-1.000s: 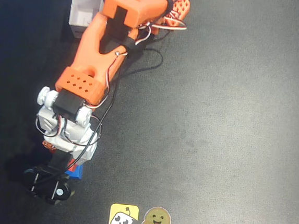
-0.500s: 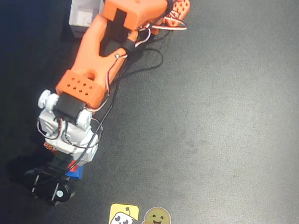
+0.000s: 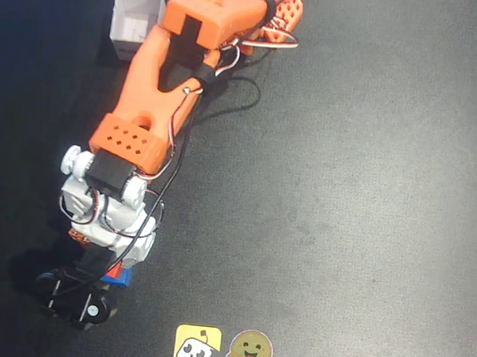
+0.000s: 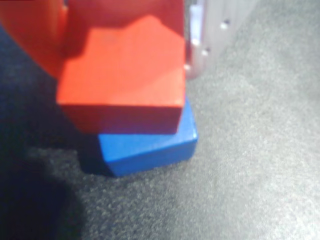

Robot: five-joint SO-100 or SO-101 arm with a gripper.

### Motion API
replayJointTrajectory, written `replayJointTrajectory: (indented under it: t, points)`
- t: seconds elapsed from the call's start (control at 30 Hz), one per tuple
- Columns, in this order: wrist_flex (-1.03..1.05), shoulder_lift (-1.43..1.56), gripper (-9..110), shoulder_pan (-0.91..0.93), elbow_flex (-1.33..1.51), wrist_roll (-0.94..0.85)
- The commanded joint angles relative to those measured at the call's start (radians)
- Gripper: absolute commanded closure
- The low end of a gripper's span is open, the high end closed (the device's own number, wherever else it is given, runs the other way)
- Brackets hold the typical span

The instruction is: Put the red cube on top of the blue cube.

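In the wrist view the red cube [image 4: 122, 75] rests on the blue cube [image 4: 150, 147], turned a little and overhanging it to the left. My gripper [image 4: 125, 45] is shut on the red cube, with the orange finger [image 4: 30, 35] on its left and the pale finger [image 4: 205, 35] against its right side. From overhead the white wrist hides most of this. Only a corner of the blue cube [image 3: 119, 277] and a sliver of the red cube [image 3: 113, 263] show below the wrist, at the lower left of the dark mat.
A white open box [image 3: 135, 21] stands at the upper left beside the arm's base. Two stickers, one yellow [image 3: 198, 346] and one brown [image 3: 250, 352], lie at the bottom edge. Black cables [image 3: 221, 93] trail right of the arm.
The arm has not visibly moved in the overhead view, with the wrist still over the blue cube. The cubes stay under the gripper.
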Motion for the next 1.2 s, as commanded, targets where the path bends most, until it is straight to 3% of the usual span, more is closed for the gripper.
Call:
replayJointTrajectory:
  t: [0.0, 0.37, 0.43, 1.17]
  points:
    - [-0.014, 0.008, 90, -0.012, -0.049, 0.020]
    - [-0.014, 0.006, 85, -0.014, -0.055, 0.035]
    - [-0.014, 0.006, 79, -0.014, -0.055, 0.035]
    - [0.020, 0.060, 79, -0.026, -0.107, -0.002]
